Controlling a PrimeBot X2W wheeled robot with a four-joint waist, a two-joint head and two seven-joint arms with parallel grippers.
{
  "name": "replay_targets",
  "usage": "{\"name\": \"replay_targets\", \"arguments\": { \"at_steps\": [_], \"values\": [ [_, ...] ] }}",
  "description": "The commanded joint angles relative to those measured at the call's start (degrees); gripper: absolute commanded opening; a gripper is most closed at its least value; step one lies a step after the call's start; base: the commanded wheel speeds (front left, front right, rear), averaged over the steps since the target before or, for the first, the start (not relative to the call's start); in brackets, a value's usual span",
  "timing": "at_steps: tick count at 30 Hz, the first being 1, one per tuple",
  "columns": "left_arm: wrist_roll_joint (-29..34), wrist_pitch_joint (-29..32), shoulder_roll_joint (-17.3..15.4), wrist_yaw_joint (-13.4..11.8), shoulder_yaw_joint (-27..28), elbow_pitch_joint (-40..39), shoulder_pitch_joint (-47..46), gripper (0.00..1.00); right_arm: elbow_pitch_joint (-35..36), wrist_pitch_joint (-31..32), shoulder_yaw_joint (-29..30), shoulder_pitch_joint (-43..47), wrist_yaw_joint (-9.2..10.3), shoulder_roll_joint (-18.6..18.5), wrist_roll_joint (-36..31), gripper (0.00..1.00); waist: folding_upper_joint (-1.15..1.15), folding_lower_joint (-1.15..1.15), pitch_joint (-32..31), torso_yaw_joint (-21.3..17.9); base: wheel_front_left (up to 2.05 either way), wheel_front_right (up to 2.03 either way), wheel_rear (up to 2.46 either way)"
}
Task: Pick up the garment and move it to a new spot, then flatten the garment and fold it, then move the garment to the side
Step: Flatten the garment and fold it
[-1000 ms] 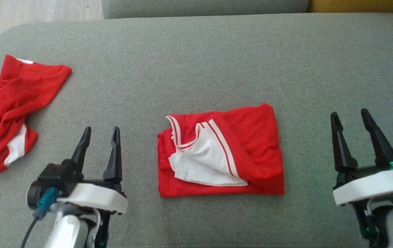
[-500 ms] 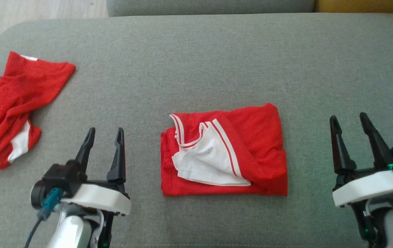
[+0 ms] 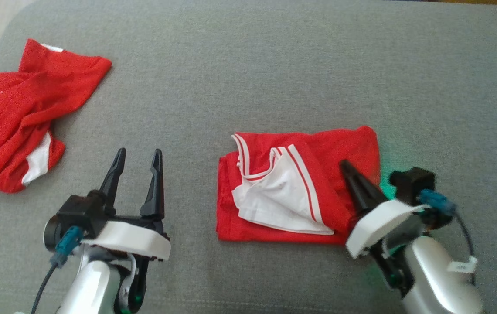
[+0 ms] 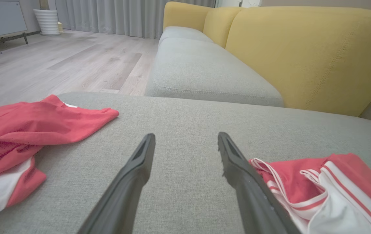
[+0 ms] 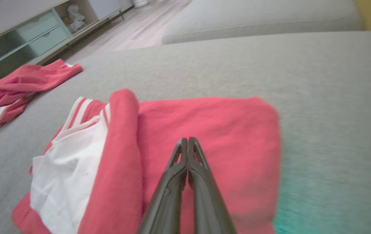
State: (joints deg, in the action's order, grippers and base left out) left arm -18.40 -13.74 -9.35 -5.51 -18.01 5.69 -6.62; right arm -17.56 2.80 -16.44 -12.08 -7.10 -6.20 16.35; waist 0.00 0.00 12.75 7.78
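The folded red garment (image 3: pixel 348 150) with its white striped panel (image 3: pixel 281 196) lies in the middle of the grey sofa cushion (image 3: pixel 248 78). My right gripper (image 3: pixel 345 165) is shut and turned to the left, its tips over the garment's right part. In the right wrist view the two fingers (image 5: pixel 188 140) press together above the red cloth (image 5: pixel 224 130), with nothing seen between them. My left gripper (image 3: pixel 139 151) is open on the bare cushion, left of the garment and apart from it. The left wrist view has that gripper (image 4: pixel 186 135) open too, with the garment (image 4: pixel 322 188) at lower right.
A second, crumpled red and white garment (image 3: pixel 17 109) lies at the cushion's far left edge (image 4: pixel 26 123). Another grey seat and a yellow backrest (image 4: pixel 302 48) stand beyond. Wooden floor (image 4: pixel 58 58) lies past the left edge, with a cabinet (image 5: pixel 26 35) further off.
My right gripper has shut, turned and swung left onto the garment's right part. The head camera has shifted, so the whole picture slid. The left gripper stays open.
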Motion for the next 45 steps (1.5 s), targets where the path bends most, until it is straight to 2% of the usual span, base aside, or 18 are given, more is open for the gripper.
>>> {"name": "replay_targets", "arguments": {
  "at_steps": [1,6,13,16,19,22,24,29,32,38,45],
  "values": [
    [-0.3,-0.7,-0.4,0.0,1.6,-1.3,-2.3,1.0,-0.8,-1.4,-3.7,-2.7,-0.39,0.8,1.5,0.0,0.0,0.0,0.4,0.6,0.0,0.0,0.0],
    [-0.4,-0.9,-0.3,0.1,1.9,-1.0,-2.4,1.0,-3.0,-3.4,-9.2,-4.9,-0.39,1.3,4.0,0.0,0.0,0.0,0.8,0.8,0.0,0.0,0.0],
    [-0.3,-1.1,0.0,0.1,2.0,-1.0,-2.4,1.0,-0.2,-2.3,-21.2,-5.4,-0.39,0.2,9.3,0.0,0.0,0.0,1.4,0.4,0.0,0.0,0.0],
    [-0.3,-1.1,0.1,0.1,2.0,-0.9,-2.5,1.0,1.2,-1.8,-23.8,-5.4,-0.39,-0.9,11.4,0.0,0.0,0.0,1.5,0.0,0.0,0.0,0.0],
    [-0.3,-1.1,0.0,0.2,2.1,-0.8,-2.5,1.0,3.6,-2.9,-23.8,-5.5,-0.39,-2.1,12.8,0.0,0.0,0.0,1.4,-0.4,0.0,0.0,0.0],
    [-0.2,-1.2,-0.2,0.1,2.3,-0.7,-2.2,1.0,6.1,-5.1,-19.4,-4.6,-0.39,-3.2,12.6,0.0,0.0,0.0,0.9,-1.0,0.0,0.0,0.0],
    [-0.2,-1.2,-0.4,0.0,2.5,-0.8,-2.0,1.0,7.4,-6.3,-14.2,-3.5,-0.39,-3.3,11.2,1.0,0.0,0.0,0.5,-1.4,0.0,0.0,0.0],
    [-0.1,-1.2,-1.0,-0.4,2.9,-1.4,-1.5,1.0,11.5,-8.5,-0.1,-0.4,-0.39,-2.1,5.1,1.0,0.0,0.0,-0.9,-2.5,0.0,0.0,0.0],
    [-0.4,-1.2,-1.4,-0.5,3.3,-1.6,-1.0,1.0,14.2,-8.7,6.3,1.5,-0.39,-1.2,1.0,1.0,0.0,0.0,-2.2,-3.1,0.0,0.0,0.0],
    [-1.1,-0.6,-2.2,-0.7,3.7,-2.3,0.9,1.0,19.5,-6.7,12.3,6.0,-0.39,-0.3,-5.1,1.0,0.0,0.0,-4.8,-4.2,0.0,0.0,0.0],
    [-0.6,0.5,-3.4,-1.5,3.3,-3.1,3.4,1.0,23.9,-4.1,15.8,11.8,-0.39,0.6,-7.4,1.0,0.0,0.0,-7.4,-4.4,0.0,0.0,0.0]
  ]
}}
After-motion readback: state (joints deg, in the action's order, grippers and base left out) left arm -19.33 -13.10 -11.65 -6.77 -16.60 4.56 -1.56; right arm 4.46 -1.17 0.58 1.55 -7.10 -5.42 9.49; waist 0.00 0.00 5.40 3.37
